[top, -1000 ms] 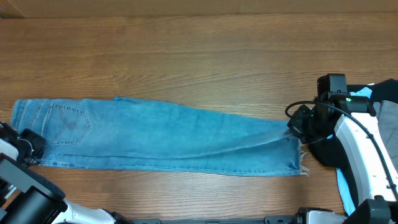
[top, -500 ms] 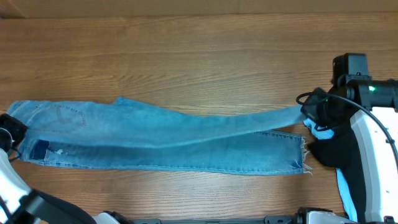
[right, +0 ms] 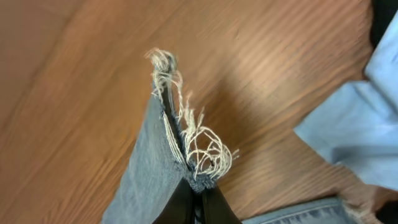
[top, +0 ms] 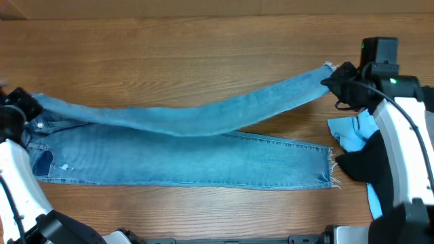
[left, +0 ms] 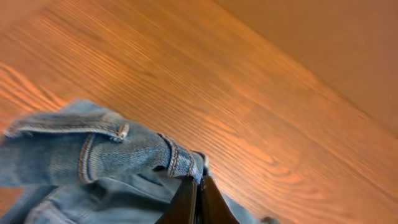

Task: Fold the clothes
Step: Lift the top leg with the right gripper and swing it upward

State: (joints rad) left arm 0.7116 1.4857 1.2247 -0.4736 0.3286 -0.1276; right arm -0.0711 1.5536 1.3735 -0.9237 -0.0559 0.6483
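The light-blue jeans (top: pixel 183 159) lie lengthwise across the wooden table. One leg lies flat near the front; the other leg (top: pixel 224 112) is lifted and stretched toward the back. My left gripper (top: pixel 24 105) is shut on the waistband (left: pixel 177 162) at the far left, holding it above the table. My right gripper (top: pixel 337 78) is shut on the frayed hem (right: pixel 193 146) of the lifted leg at the right, above the table. The flat leg's frayed hem (top: pixel 330 169) rests at the front right.
A bright cyan shirt (top: pixel 352 132) and a black garment (top: pixel 366 166) lie at the right edge, under my right arm. The cyan shirt also shows in the right wrist view (right: pixel 367 124). Bare wood lies behind the jeans.
Both grippers have risen and moved toward the back, carrying the upper leg and waistband with them. The lower leg stays flat. The cyan shirt is now more uncovered.
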